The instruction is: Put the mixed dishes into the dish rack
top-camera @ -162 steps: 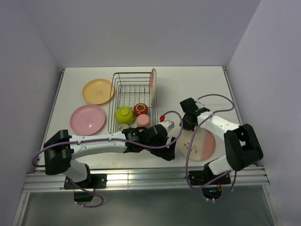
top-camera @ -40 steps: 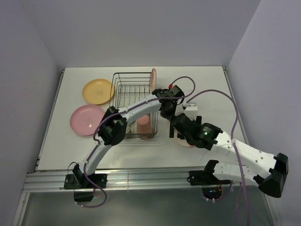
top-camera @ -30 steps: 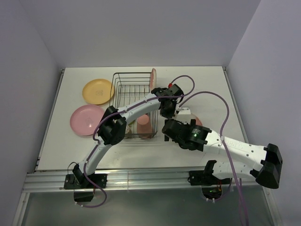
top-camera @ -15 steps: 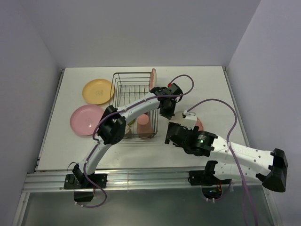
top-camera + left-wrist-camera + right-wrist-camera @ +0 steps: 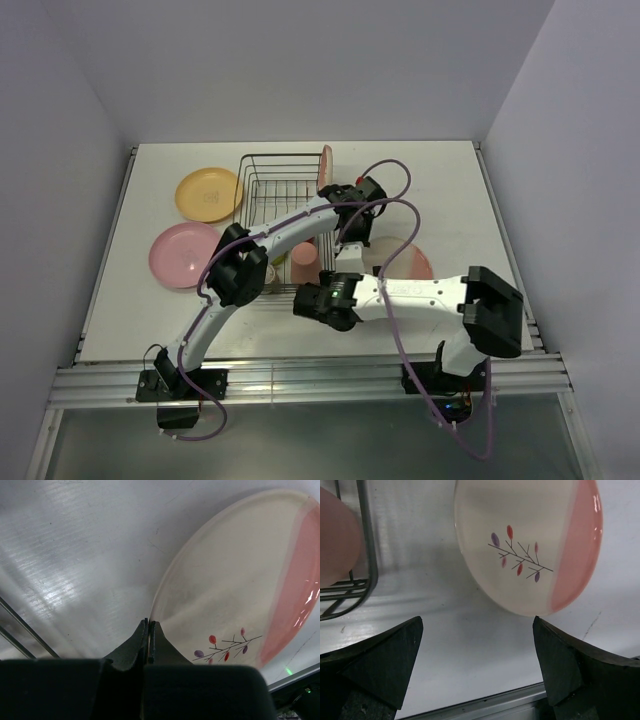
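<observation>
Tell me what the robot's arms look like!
The left arm and right arm are white tubes with chunky black joints. Thin purple cables loop along them. There is a small red dot near the left wrist and a tiny green light on the right one. The left pincer and right pincer have black, wedge-shaped fingers.

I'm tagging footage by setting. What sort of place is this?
Likely a robot test cell, not a kitchen: a white table boxed in by plain walls, left arm and right arm mounted at an aluminium rail, with a wire dish rack and twig-drawing plate as props.
</observation>
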`<state>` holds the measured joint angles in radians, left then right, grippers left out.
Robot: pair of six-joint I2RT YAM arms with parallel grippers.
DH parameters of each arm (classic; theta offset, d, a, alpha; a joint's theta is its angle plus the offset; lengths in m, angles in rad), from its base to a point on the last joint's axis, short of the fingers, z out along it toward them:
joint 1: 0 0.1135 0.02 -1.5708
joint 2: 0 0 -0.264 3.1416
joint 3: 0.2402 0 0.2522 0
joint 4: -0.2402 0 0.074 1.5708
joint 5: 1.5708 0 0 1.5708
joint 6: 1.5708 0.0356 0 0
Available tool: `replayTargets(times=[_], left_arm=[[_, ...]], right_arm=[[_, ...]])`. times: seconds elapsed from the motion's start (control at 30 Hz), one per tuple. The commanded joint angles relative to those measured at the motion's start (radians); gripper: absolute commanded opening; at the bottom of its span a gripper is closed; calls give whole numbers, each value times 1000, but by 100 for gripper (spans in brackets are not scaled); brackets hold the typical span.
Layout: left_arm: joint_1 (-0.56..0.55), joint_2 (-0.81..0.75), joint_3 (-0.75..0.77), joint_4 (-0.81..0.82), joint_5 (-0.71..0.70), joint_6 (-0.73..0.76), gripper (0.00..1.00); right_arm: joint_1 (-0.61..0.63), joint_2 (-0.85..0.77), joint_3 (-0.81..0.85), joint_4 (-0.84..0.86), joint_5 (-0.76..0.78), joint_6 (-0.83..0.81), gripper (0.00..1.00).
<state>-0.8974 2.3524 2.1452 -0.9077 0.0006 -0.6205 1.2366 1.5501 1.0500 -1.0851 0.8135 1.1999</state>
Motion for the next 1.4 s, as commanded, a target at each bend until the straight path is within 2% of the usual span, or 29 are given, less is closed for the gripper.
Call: replayTargets(times=[0.0, 0.17, 1.0, 1.37], left_arm=[[3, -54, -16, 24, 21, 15, 0], [3, -65, -33, 27, 21, 16, 0], [-12, -134, -28, 10, 52, 5, 0], [-26, -137, -10, 1, 58, 4, 0]], right_arm=[[30, 74, 99, -179, 151, 119, 97], [38, 125, 93, -219, 179, 170, 95], [-22, 117, -74, 20, 139, 64, 92], [-80, 154, -65, 11, 133, 75, 92]])
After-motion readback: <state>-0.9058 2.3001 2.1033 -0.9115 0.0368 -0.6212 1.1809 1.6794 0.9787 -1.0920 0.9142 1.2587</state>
